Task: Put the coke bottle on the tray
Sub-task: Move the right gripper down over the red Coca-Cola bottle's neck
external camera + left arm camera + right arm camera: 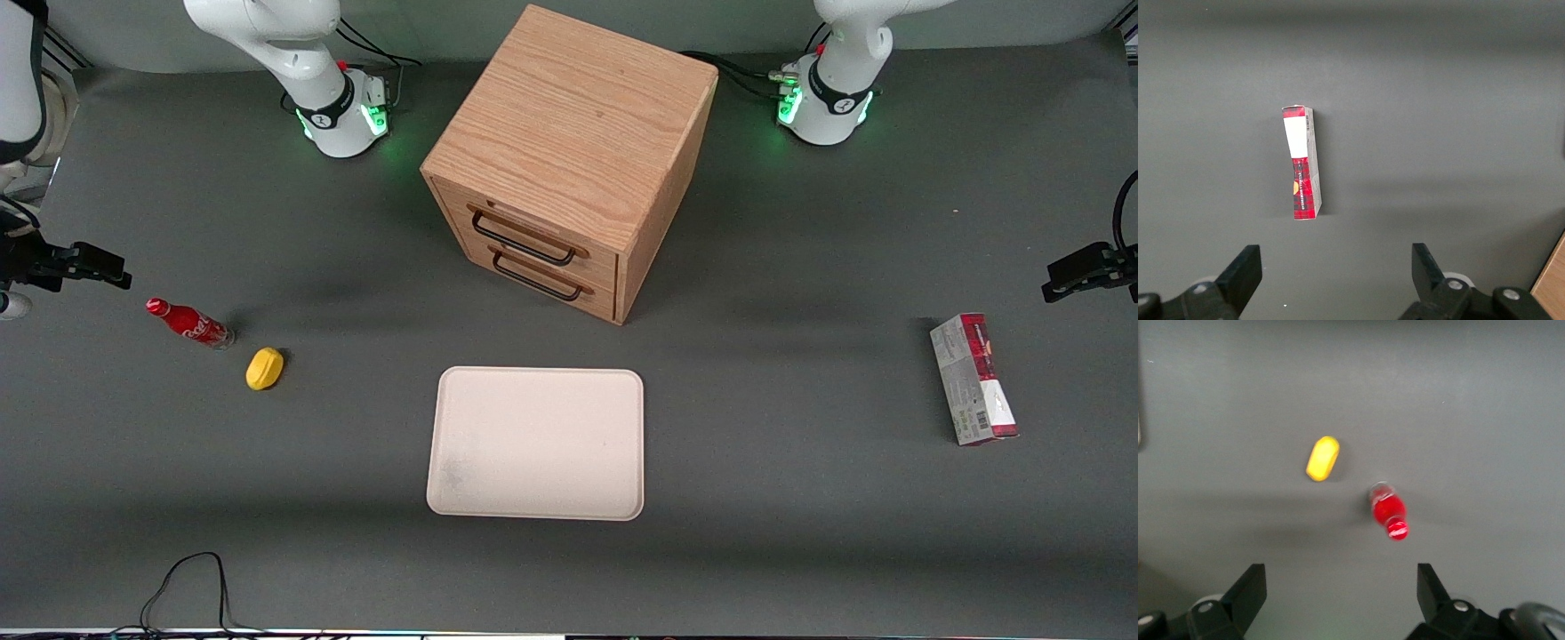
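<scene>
The coke bottle (188,324) is a small red bottle with a red cap and white script. It lies on its side on the grey table toward the working arm's end, and also shows in the right wrist view (1388,510). My right gripper (108,269) hangs above the table beside the bottle, open and empty; in its wrist view (1341,577) the bottle lies clear of its fingers. The pale cream-pink tray (462,484) lies flat near the middle of the table, nearer the front camera than the cabinet, with nothing on it.
A yellow lemon-shaped lump (264,368) lies close beside the bottle, between it and the tray, also in the wrist view (1322,458). A wooden two-drawer cabinet (569,160) stands mid-table. A red-and-grey carton (973,380) lies toward the parked arm's end.
</scene>
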Tool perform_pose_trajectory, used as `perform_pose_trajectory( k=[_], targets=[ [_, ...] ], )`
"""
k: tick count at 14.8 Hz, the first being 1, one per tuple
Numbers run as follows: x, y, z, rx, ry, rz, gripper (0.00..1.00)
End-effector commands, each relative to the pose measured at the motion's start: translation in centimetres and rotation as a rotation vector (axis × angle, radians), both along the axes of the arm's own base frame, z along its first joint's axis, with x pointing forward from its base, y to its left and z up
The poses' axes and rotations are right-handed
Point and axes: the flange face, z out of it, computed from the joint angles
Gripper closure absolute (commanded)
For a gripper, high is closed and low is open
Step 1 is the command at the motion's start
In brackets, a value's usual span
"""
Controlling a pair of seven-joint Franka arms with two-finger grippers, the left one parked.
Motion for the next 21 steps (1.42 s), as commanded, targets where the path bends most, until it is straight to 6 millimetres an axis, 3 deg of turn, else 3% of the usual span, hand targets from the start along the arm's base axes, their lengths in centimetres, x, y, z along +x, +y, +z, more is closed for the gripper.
perform_pose_trajectory(
  k=[1, 4, 9, 15, 21],
  targets=[
    [-2.9, -2.0, -3.5, 0.004, -0.053, 0.054, 0.00],
    [-5.0, -5.1, -8.6, -0.005, -0.122, 0.090, 0.00],
    [-6.5, -7.1, -13.4, 0.069, -0.183, 0.109, 0.00],
    [-7.0, -7.3, -17.5, 0.042, -0.185, 0.104, 0.00],
    [-7.0, -7.4, -19.5, 0.044, -0.154, 0.102, 0.03]
  ],
)
